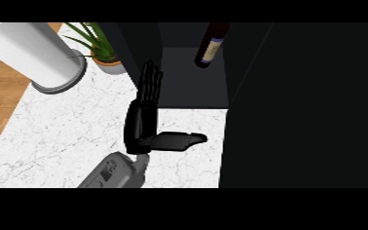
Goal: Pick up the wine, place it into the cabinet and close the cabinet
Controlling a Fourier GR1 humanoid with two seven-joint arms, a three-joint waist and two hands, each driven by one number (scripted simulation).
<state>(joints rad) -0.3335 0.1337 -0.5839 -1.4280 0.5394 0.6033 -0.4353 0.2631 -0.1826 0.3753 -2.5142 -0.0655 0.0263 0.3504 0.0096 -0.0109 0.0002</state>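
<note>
The dark wine bottle with a pale label stands inside the black cabinet, toward the back right of its shelf. The cabinet's door hangs open and fills the right side of the head view. My left hand is open, its fingers straight and pointing up along the cabinet's left front edge, the thumb sticking out to the right. It holds nothing and is apart from the bottle. My right hand does not show.
A large white cylinder stands at the back left on the marbled white counter. A potted green plant sits beside the cabinet's left wall. Wooden floor shows beyond the counter's left edge.
</note>
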